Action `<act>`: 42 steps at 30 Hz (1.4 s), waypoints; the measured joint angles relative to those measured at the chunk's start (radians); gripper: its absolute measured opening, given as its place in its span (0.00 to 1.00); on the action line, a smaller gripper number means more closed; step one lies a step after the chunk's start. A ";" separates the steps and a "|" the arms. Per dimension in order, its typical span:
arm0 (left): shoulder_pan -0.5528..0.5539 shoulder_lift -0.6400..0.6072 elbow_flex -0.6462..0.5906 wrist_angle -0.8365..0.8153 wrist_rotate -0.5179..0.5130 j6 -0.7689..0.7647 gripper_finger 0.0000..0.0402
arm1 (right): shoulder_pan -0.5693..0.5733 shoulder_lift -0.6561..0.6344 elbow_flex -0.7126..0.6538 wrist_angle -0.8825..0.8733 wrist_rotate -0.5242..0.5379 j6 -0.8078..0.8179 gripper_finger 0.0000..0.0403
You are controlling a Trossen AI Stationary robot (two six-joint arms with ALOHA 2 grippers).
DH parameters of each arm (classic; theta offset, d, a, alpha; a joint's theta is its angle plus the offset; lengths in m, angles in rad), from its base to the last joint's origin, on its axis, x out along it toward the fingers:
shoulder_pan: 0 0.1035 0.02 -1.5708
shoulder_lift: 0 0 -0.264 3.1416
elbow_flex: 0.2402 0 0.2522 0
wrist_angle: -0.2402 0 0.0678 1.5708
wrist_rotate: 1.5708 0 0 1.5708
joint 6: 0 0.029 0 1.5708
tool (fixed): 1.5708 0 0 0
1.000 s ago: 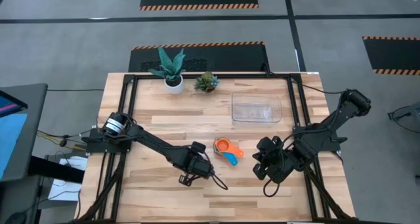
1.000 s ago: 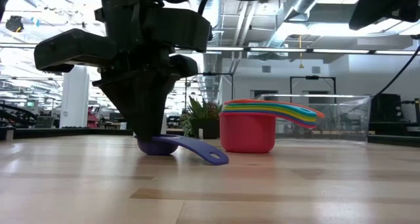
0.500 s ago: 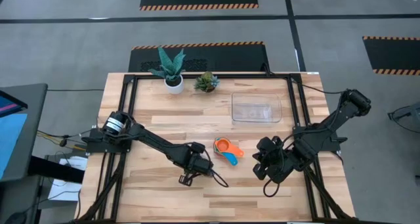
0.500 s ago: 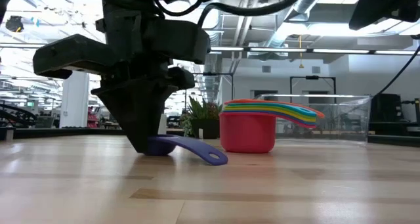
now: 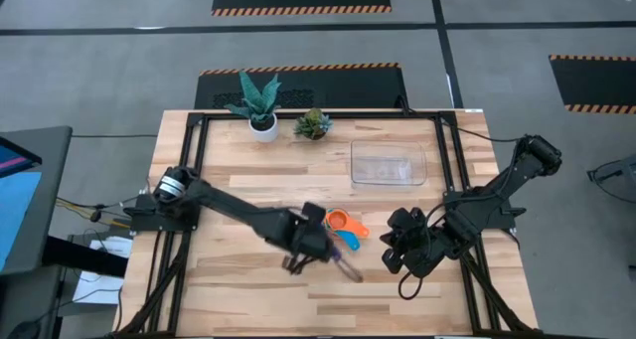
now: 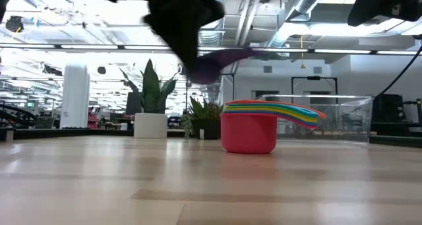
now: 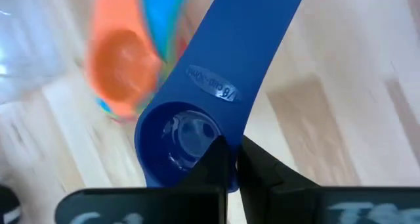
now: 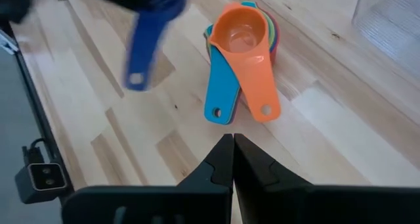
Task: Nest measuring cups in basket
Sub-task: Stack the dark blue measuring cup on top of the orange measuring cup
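Note:
My left gripper (image 5: 316,242) is shut on a small dark blue measuring cup (image 7: 180,135) and carries it in the air just left of the nested stack of cups (image 5: 345,227). The stack stands on the table by its red bottom cup (image 6: 248,134), with an orange cup (image 8: 241,28) on top. The low view shows the blue cup (image 6: 217,61) well above the table. The clear basket (image 5: 388,164) sits beyond the stack, toward the far right. My right gripper (image 8: 233,159) is shut and hovers near the stack's right side. My left gripper holds the dark blue cup by the wall of its bowl (image 7: 223,178), close to where the handle starts. One finger (image 7: 216,159) is inside the bowl and the other (image 7: 262,166) outside. The cup is lifted clear, and its handle (image 7: 256,46) points away from the fingers.
A white pot with a spiky plant (image 5: 260,105) and a small green plant (image 5: 312,124) stand at the table's far edge. Bare wood lies in front of the stack and to its left. The black frame rail (image 5: 199,170) runs along the table's sides.
My left gripper has risen from the table and moved right toward the stack, carrying the dark blue cup. The cup lay on the wood a second ago and now hangs clear above it. My right arm has kept still.

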 joint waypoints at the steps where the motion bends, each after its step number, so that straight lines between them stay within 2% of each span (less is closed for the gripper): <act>1: 0.018 0.000 0.005 0.021 -0.003 -0.003 0.00 | 0.000 0.000 0.000 0.006 0.000 0.000 0.07; 7: 0.135 0.005 -0.001 0.126 -0.024 -0.043 0.00 | 0.001 0.000 0.000 0.016 0.000 0.007 0.07; 10: 0.163 0.017 -0.003 0.156 0.021 -0.026 0.00 | 0.000 0.000 0.000 0.016 0.000 0.007 0.07; 13: 0.153 0.017 -0.002 0.201 0.080 -0.028 0.00 | 0.003 0.000 0.000 0.015 -0.004 0.007 0.07; 18: 0.131 0.017 -0.001 0.276 0.084 -0.032 0.00 | 0.006 0.000 0.000 0.007 -0.004 0.007 0.07; 26: 0.122 0.083 0.000 0.262 0.029 -0.057 0.00 | 0.013 0.001 0.000 0.005 -0.004 0.008 0.07; 30: 0.111 0.080 0.002 0.263 -0.052 -0.037 0.00 | 0.021 0.001 0.000 0.007 -0.007 0.011 0.07; 32: 0.111 0.075 0.009 0.252 -0.043 -0.024 0.01 | 0.021 0.000 0.000 0.007 -0.007 0.011 0.07; 38: 0.114 0.081 0.011 0.255 0.082 -0.042 0.04 | 0.025 0.000 0.000 0.007 -0.007 0.010 0.07; 42: 0.116 0.081 0.011 0.258 0.057 -0.042 0.08 | 0.025 0.000 0.000 0.008 -0.007 0.010 0.07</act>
